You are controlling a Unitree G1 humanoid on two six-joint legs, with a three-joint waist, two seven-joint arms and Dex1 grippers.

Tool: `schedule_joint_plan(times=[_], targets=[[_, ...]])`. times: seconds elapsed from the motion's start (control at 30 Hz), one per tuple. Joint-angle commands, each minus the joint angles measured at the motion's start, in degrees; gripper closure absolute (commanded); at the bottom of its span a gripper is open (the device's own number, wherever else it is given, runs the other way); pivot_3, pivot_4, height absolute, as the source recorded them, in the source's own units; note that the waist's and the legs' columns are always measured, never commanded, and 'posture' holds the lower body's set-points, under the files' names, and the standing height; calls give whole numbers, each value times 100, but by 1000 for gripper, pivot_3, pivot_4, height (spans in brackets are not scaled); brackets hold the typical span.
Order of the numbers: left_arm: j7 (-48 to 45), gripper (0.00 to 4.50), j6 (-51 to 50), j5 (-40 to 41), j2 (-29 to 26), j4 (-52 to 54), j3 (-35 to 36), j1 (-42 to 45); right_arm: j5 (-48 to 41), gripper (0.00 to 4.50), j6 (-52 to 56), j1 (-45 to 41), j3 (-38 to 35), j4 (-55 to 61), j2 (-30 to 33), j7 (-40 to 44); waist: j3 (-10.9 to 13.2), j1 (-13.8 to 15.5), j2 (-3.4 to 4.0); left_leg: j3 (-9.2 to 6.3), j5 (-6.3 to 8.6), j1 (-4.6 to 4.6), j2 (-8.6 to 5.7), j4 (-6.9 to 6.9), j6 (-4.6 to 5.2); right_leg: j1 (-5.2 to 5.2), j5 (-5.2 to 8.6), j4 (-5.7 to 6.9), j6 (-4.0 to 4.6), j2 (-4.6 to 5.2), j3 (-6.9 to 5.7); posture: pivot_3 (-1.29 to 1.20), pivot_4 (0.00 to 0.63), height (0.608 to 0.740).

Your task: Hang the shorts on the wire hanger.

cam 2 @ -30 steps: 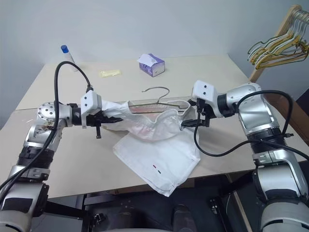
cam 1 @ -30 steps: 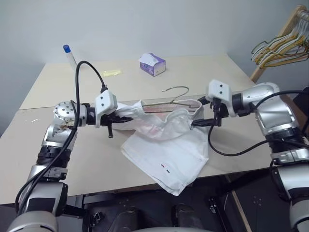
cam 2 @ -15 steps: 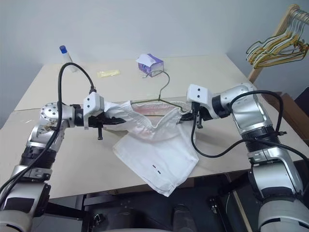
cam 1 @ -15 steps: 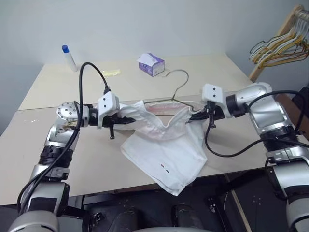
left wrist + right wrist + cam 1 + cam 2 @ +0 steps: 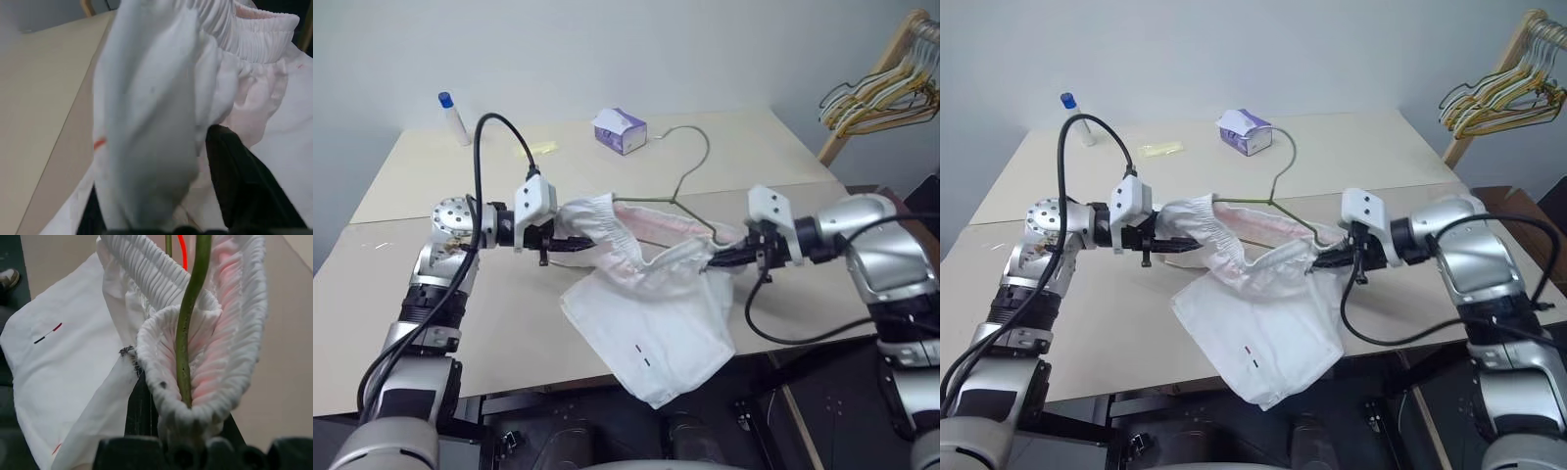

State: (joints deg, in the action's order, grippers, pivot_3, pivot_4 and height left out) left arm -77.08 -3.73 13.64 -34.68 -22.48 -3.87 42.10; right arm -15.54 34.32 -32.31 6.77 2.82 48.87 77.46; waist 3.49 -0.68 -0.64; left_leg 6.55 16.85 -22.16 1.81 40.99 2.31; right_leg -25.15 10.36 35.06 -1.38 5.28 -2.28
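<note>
Two hands have the white thin-cloth shorts (image 5: 646, 294) stretched above the beige table (image 5: 724, 157), at its front middle. The left hand (image 5: 570, 242), at nine o'clock of the garment, has the gathered waistband bunched between its black fingers (image 5: 244, 186); those fingers are partly open, but whether they are moving I cannot tell. The right hand (image 5: 717, 261), at three o'clock, is clenched on the opposite waistband end together with the thin olive-grey wire hanger (image 5: 690, 176), whose arm runs inside the elastic. The hanger's hook rises at twelve o'clock above the cloth. The shorts' legs droop toward six o'clock, over the table's front edge. A small purple-and-white tissue box (image 5: 621, 130) sits well apart at twelve o'clock.
</note>
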Motion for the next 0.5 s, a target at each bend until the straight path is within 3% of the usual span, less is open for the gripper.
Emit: schedule_joint_plan(times=[0.03, 0.13, 0.2, 0.33, 0.5], targets=[[4, 1109, 148, 105, -136, -119, 227, 191, -543, 4500, 619, 467, -742, 754, 194, -340, 0, -1, 0, -1, 0, 0, 1, 0, 0, 0, 0, -3, 0, -1, 0, -9, 27, 740], [230, 92, 325, 37, -183, -277, 363, 221, -891, 4500, 1133, 1093, -1302, 1322, 301, -700, 0, -6, -1, -2, 1, 5, 1, 0, 2, 0, 1, -7, 1, -1, 0, -15, 32, 740], [587, 37, 404, 63, -115, -331, 541, 264, -1082, 4500, 1485, 1456, -1694, 1625, 337, -1005, 1, 0, -1, -6, 14, 8, 2, 0, 24, 1, 1, -5, 1, 0, 2, -17, 34, 740], [895, 37, -476, 704, -15, 371, 918, 277, -1498, 4500, 2579, 2069, -2735, 2211, 86, -1970, 1, -2, -1, -17, 23, 12, 2, 3, 39, 4, 0, -1, 2, 1, 5, -29, 37, 740], [1624, 37, -2033, 1857, 332, 1931, 1240, 66, -1370, 4500, 4167, 2108, -3689, 2673, -793, -3740, -1, -3, -2, -29, 23, 13, 2, 4, 40, 5, -1, -1, 2, 2, 14, -44, 42, 740]])
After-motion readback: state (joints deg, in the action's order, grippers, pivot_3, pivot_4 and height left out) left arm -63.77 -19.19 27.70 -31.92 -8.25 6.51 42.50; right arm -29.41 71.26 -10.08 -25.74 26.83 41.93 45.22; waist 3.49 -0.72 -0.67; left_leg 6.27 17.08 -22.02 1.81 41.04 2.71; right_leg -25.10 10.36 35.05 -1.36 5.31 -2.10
